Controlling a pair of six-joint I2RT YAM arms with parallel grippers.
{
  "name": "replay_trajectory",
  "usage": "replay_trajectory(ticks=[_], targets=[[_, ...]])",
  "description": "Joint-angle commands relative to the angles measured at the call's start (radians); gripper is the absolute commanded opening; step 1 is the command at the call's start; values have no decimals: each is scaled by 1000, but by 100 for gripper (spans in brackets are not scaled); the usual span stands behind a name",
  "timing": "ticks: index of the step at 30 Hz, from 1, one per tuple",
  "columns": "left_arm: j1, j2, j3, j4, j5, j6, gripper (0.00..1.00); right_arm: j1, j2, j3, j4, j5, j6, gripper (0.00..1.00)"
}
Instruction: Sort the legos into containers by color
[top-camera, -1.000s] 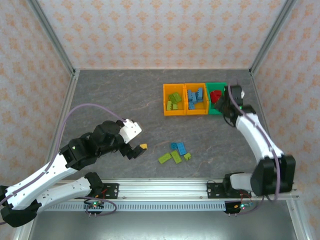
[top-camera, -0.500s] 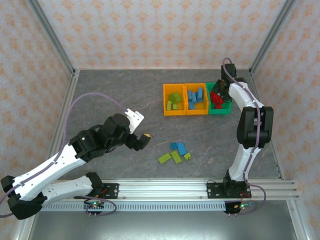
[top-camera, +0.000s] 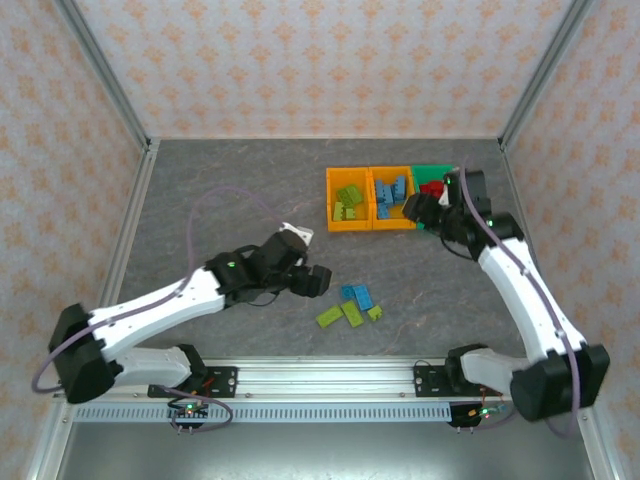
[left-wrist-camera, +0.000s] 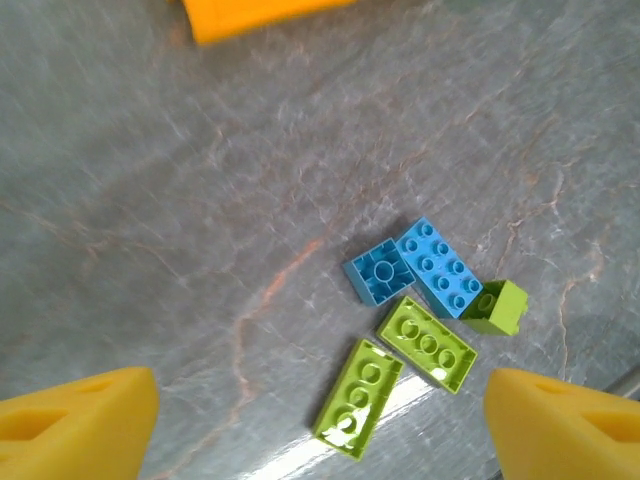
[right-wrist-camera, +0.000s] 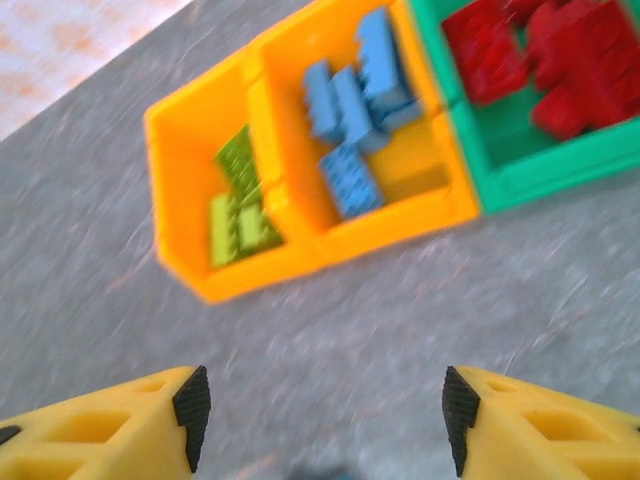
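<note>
Several loose legos lie on the grey table: a blue brick (left-wrist-camera: 436, 267), a blue square one (left-wrist-camera: 379, 272), two lime bricks (left-wrist-camera: 360, 397) (left-wrist-camera: 427, 343) and a small lime piece (left-wrist-camera: 495, 306). My left gripper (top-camera: 315, 280) (left-wrist-camera: 320, 430) hovers open just left of this cluster (top-camera: 350, 305), holding nothing. The containers stand in a row: an orange bin (right-wrist-camera: 168, 185) (top-camera: 331, 205) with lime legos, an orange bin (right-wrist-camera: 400, 225) (top-camera: 393, 226) with blue legos, and a green bin (right-wrist-camera: 560, 165) (top-camera: 432, 170) with red legos. My right gripper (top-camera: 413, 208) (right-wrist-camera: 320, 420) is open and empty in front of the bins.
Metal posts and patterned walls enclose the table on the left, back and right. An aluminium rail (top-camera: 330, 378) runs along the near edge. Bare grey table (top-camera: 220, 190) spreads left of the bins.
My left arm swung right, up to the loose legos. My right gripper opened and drew back from over the green bin to the front of the bins.
</note>
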Motion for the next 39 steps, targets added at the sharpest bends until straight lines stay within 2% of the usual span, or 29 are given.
replay_trajectory(ticks=[1,6,13,19,26,35,39], targets=[[-40,142,61,57,-38,-236,82,46,-93,-67,-107,-10,40,66],[-86,355,175,16,-56,-333,70,65,-187,-122,-170,6,62,68],[-100,523,256,32,-4,-327,69,64,-203,-149,-185,31,52,69],[-99,574,286,3,-32,-305,61,64,-187,-149,-175,36,46,70],[-99,625,300,-19,-43,-294,60,65,-167,-138,-169,28,43,70],[-93,641,282,-48,-89,-286,45,64,-170,-144,-179,27,50,70],[-88,642,267,-23,-88,-261,46,65,-170,-148,-173,11,57,70]])
